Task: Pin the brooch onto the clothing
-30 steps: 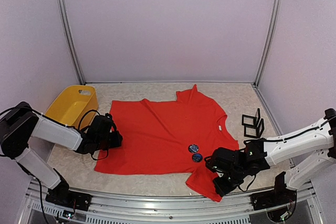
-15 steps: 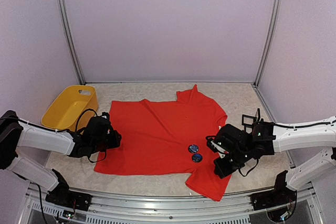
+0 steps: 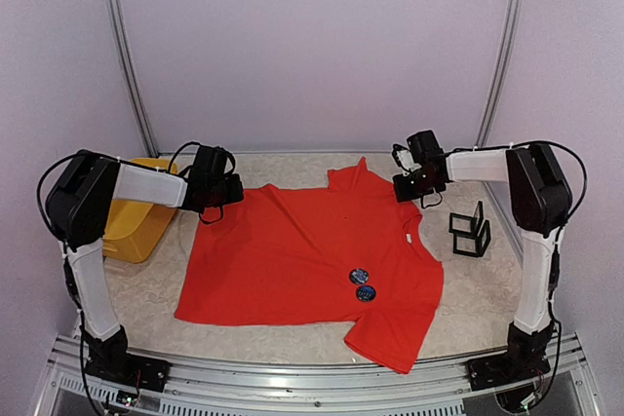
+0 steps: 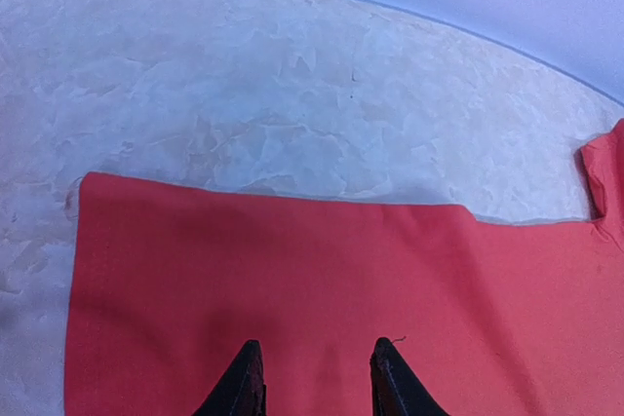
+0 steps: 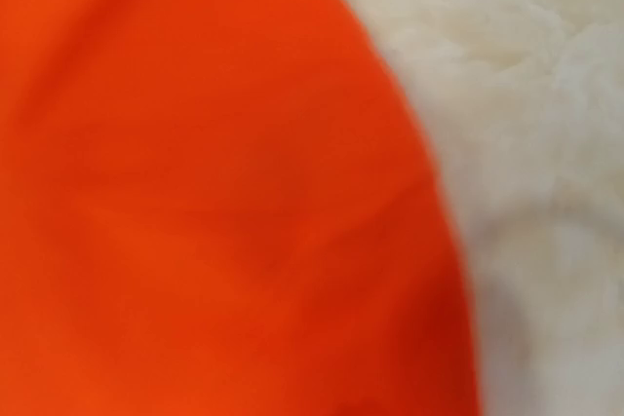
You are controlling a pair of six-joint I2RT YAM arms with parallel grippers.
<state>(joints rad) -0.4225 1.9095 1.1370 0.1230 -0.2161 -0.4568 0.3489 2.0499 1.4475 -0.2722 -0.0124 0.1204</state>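
The shirt (image 3: 292,250) is lying flat across the middle, a brooch (image 3: 359,276) and second brooch (image 3: 366,292) sitting on it toward the front edge, pinning unconfirmed. The left gripper (image 4: 317,344), narrowly parted and empty, is hovering near the far-left corner. The right gripper (image 3: 408,182) is reaching far-right, and I cannot tell how its fingers stand.

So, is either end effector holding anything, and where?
Left end effector: open over the T-shirt, holds nothing. Right end effector, by a sleeve: cannot be told.

Left arm (image 3: 146,183) stretches far, left gripper (image 4: 314,377) slanting down, jaws slightly parted. Right arm (image 3: 480,165) reaches far and leftward; right gripper (image 3: 408,185) jaws, open or shut, I cannot tell.
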